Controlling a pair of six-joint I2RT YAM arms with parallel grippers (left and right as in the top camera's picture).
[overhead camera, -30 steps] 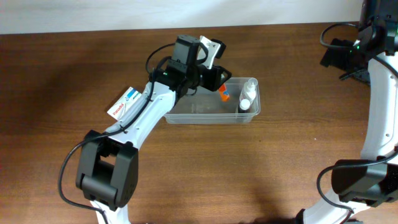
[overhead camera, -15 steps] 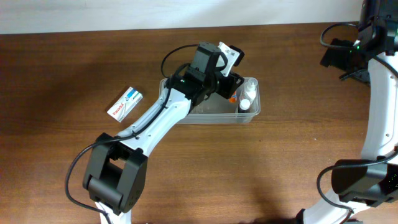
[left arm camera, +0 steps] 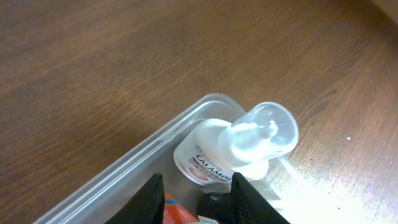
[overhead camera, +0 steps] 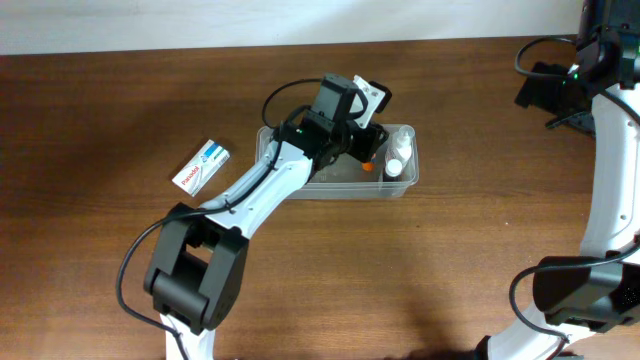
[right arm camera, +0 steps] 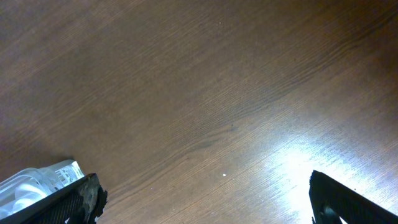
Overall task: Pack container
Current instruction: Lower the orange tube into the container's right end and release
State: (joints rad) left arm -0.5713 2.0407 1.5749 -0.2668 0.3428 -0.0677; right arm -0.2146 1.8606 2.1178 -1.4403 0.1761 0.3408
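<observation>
my left gripper (left arm camera: 198, 200) above the container (overhead camera: 335, 188)
jaws pinched on an orange item (left arm camera: 172, 208), left of the white lotion bottle (left arm camera: 227, 149); my right gripper (right arm camera: 205, 199) gapes wide, empty.

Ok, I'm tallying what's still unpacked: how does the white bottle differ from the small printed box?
Place: the white bottle sits inside the container, at its right end; the small box lies on the table, left of it. Shape: the bottle is rounded with a clear cap; the box is flat and rectangular. Colour: the bottle is mostly white; the box shows blue and red print. Both are much smaller than the container.
</observation>
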